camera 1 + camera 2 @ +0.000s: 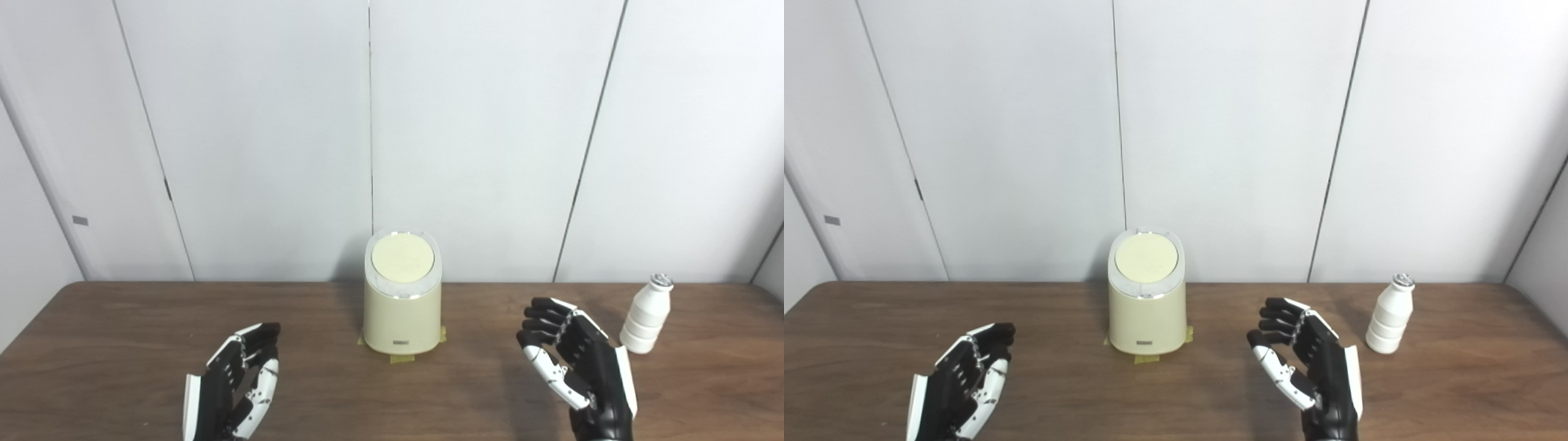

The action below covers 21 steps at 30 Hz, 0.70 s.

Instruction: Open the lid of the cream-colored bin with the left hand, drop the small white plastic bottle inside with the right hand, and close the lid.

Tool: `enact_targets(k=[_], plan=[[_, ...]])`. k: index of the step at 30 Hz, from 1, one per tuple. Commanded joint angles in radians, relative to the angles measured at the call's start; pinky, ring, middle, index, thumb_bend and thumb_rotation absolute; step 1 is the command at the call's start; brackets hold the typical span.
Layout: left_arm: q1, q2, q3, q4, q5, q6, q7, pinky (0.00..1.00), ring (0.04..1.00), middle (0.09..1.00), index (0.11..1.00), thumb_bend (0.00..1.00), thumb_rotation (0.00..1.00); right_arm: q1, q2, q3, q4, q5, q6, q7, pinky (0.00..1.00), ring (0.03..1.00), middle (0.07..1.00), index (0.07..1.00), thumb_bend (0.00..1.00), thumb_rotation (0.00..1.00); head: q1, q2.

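Observation:
The cream-colored bin (pixel 402 312) stands upright at the middle back of the table, its round lid (pixel 402 258) down. A small white plastic bottle (pixel 646 315) with a silver cap stands upright at the right. My left hand (pixel 236 383) is raised at the front left, open, fingers apart, holding nothing, well clear of the bin. My right hand (pixel 572 361) is raised at the front right, open with fingers lightly curled, a short way left of the bottle and not touching it.
The brown wooden table (pixel 122 343) runs the full width. Yellow tape bits (pixel 401 358) mark the bin's base. A white panelled wall (pixel 490 135) stands close behind the bin and the table's back edge.

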Motion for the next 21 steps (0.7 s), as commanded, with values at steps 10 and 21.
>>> enact_targets(k=[10, 21], plan=[[-0.032, 0.001, -0.003, -0.035, 0.008, -0.012, -0.004, 0.67, 0.732, 0.725, 0.688, 0.25, 0.36, -0.038, 0.002, 0.003, -0.029, -0.004, -0.023, 0.004, 0.55, 0.606, 0.629, 0.626, 0.31, 0.24, -0.001, 0.001], [-0.034, -0.002, -0.006, -0.046, -0.010, -0.001, -0.012, 0.68, 0.733, 0.725, 0.690, 0.26, 0.38, -0.038, 0.000, 0.002, -0.033, 0.000, -0.016, 0.007, 0.55, 0.608, 0.632, 0.627, 0.31, 0.24, 0.001, 0.005]])
